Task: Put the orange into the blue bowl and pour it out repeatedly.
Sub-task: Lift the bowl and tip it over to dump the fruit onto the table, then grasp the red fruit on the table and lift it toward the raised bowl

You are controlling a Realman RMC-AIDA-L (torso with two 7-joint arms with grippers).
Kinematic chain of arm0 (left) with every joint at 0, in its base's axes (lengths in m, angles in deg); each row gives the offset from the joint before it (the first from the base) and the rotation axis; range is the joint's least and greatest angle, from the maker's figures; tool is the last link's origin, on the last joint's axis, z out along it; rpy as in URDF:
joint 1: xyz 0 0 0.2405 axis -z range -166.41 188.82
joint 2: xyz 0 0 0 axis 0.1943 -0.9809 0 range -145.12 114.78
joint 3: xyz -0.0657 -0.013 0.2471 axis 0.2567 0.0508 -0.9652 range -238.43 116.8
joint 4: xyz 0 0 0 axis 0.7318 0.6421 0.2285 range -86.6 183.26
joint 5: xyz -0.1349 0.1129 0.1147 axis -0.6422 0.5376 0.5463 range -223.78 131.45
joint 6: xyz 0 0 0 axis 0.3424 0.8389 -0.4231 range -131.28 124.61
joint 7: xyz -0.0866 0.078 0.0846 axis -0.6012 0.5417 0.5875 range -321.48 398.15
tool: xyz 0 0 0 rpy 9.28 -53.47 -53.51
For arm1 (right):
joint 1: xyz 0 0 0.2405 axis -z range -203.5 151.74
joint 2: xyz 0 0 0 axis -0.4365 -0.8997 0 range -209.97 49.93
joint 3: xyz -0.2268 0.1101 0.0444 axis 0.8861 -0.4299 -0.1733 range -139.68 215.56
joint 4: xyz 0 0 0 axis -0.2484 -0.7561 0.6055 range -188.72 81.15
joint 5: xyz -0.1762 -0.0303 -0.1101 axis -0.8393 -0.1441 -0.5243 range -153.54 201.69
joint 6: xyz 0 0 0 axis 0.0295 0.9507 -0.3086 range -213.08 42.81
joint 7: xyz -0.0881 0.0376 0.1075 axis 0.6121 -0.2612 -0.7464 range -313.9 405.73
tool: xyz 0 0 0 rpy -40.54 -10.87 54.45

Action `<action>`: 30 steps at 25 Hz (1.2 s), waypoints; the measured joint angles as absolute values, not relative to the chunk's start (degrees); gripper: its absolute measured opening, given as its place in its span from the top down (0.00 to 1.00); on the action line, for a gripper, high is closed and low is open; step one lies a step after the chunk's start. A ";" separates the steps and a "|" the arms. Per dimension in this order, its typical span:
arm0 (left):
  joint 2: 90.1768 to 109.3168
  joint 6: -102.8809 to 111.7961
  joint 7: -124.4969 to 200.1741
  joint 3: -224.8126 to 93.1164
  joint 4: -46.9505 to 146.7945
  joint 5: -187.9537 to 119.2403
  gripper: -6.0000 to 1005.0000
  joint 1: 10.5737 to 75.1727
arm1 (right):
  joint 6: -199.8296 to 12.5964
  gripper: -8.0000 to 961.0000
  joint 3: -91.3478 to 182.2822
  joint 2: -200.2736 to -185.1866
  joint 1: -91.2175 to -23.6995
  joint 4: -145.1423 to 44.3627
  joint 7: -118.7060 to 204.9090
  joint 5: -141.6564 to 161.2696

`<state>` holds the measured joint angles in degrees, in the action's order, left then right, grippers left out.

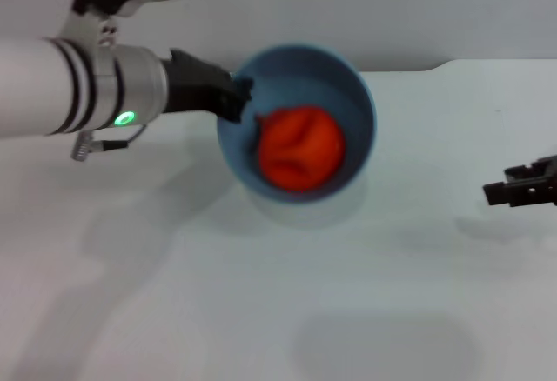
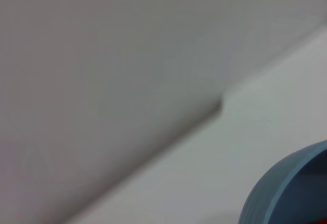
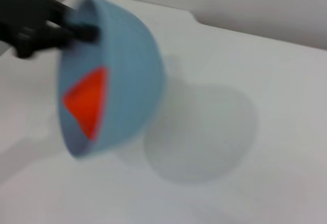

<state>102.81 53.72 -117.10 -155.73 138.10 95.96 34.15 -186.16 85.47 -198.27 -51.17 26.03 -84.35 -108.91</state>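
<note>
The blue bowl (image 1: pixel 359 103) hangs above the white table, tipped so its opening faces the head camera. Inside it lies the orange (image 1: pixel 299 148), vivid orange-red and creased. My left gripper (image 1: pixel 237 98) is shut on the bowl's left rim. The right wrist view shows the tilted blue bowl (image 3: pixel 130 75) with the orange (image 3: pixel 88 101) inside and the left gripper (image 3: pixel 76 29) clamped on its rim. A slice of the blue bowl (image 2: pixel 286 193) appears in the left wrist view. My right gripper (image 1: pixel 522 185) is held up at the right edge, away from the bowl.
The white table (image 1: pixel 261 311) reaches to a grey wall behind, with a notch in its back edge (image 1: pixel 439 66) to the right of the bowl. The bowl's shadow (image 3: pixel 199 132) falls on the table beneath it.
</note>
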 joint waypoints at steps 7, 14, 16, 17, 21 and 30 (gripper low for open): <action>102.75 23.31 -100.39 -169.42 143.86 96.65 1.00 17.44 | -185.50 0.46 78.84 -197.06 -51.02 21.28 -84.50 -110.20; 102.85 -17.84 -88.80 -184.88 132.19 104.52 1.00 10.90 | -185.95 0.46 77.13 -196.40 -52.05 18.39 -86.25 -118.28; 103.04 -32.39 -83.68 -189.31 125.66 106.40 1.00 11.53 | -186.01 0.46 77.34 -196.39 -52.36 17.63 -86.73 -119.48; 103.12 -36.93 -81.42 -190.88 123.07 106.68 1.00 12.19 | -185.97 0.46 77.36 -196.38 -52.46 17.40 -86.74 -119.68; 103.55 -48.39 -71.38 -196.03 115.05 106.09 1.00 16.00 | -186.01 0.46 77.35 -196.42 -52.53 17.09 -86.76 -119.79; 103.81 -50.51 -63.07 -200.41 110.21 92.73 1.00 22.69 | -186.03 0.46 77.40 -196.91 -52.62 16.84 -86.79 -119.86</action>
